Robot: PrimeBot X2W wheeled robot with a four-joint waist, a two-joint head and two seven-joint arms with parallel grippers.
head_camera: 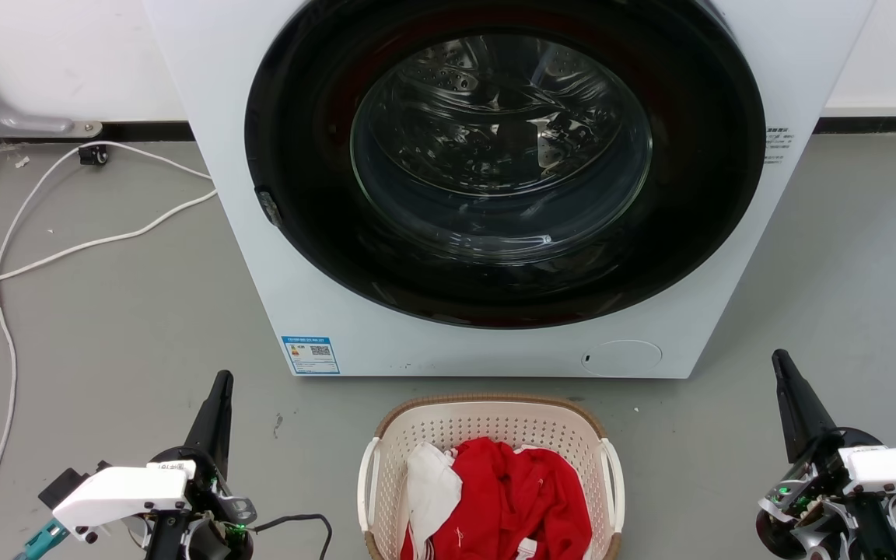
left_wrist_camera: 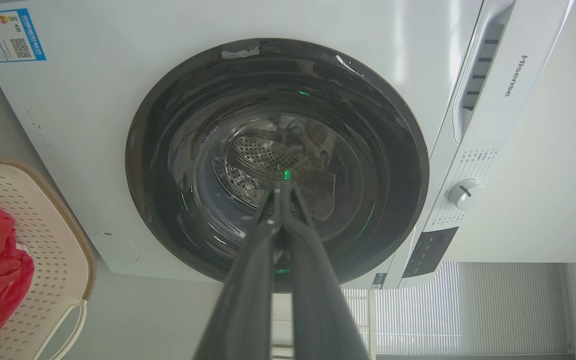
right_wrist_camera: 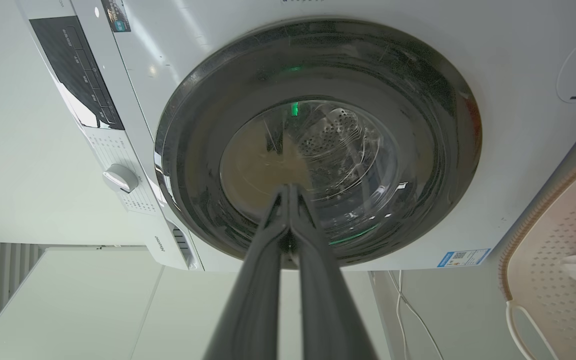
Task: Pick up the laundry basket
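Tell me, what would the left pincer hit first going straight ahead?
Probably the washing machine's glass door; the left pincer, tips closed, aims near its middle, though distance is hard to judge.

Grey floor (head_camera: 106, 327), white wall (head_camera: 67, 54) with black skirting (head_camera: 880, 124), white washer (head_camera: 495, 194), loose white cable (head_camera: 106, 241) at left.

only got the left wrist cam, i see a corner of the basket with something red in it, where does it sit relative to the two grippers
Observer: In the head view the laundry basket stands on the floor in front of the washer, between the left gripper and the right gripper, touching neither.
Operator: right one open or shut
Observer: Shut. In the right wrist view its fingers meet at the tips.
Operator: far handle free
Observer: Yes. The head view shows the white handle on the robot's right with nothing on it.
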